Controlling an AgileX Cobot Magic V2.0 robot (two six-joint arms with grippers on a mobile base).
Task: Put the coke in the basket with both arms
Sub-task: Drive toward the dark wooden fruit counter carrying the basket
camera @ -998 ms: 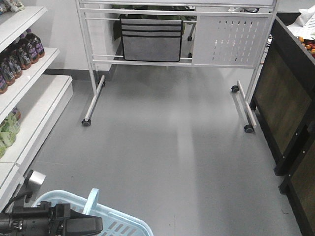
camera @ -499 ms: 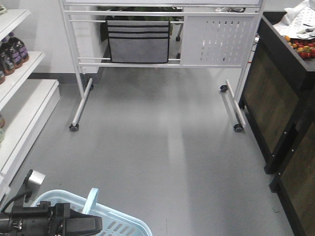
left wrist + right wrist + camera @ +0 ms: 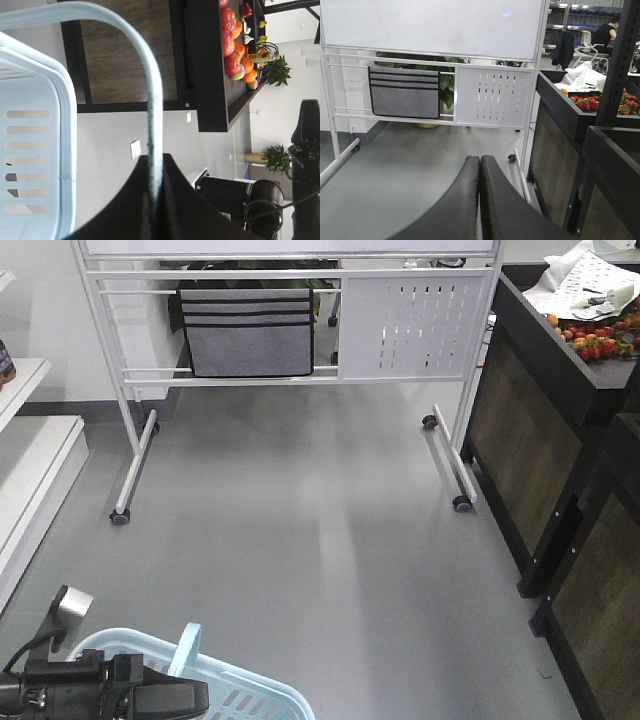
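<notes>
Left fingers [image 3: 120, 205] were clamped on the handle [image 3: 155, 100] of the basket [image 3: 255, 690], evidently to carry it low in front; right fingers [image 3: 462, 200] were pressed together and empty; the coke showed in no view.

a grey floor [image 3: 300, 570] is seen, with soft light reflected along its middle. a white wheeled whiteboard stand [image 3: 250, 274] is set at the far side, and on it a grey fabric pocket organiser [image 3: 247, 332] is hung beside a perforated white panel [image 3: 405, 328]. dark wood-panelled display counters [image 3: 520, 450], topped with fruit [image 3: 590, 338], are ranged along the right. white shelving [image 3: 30, 455] is placed at the left.
</notes>
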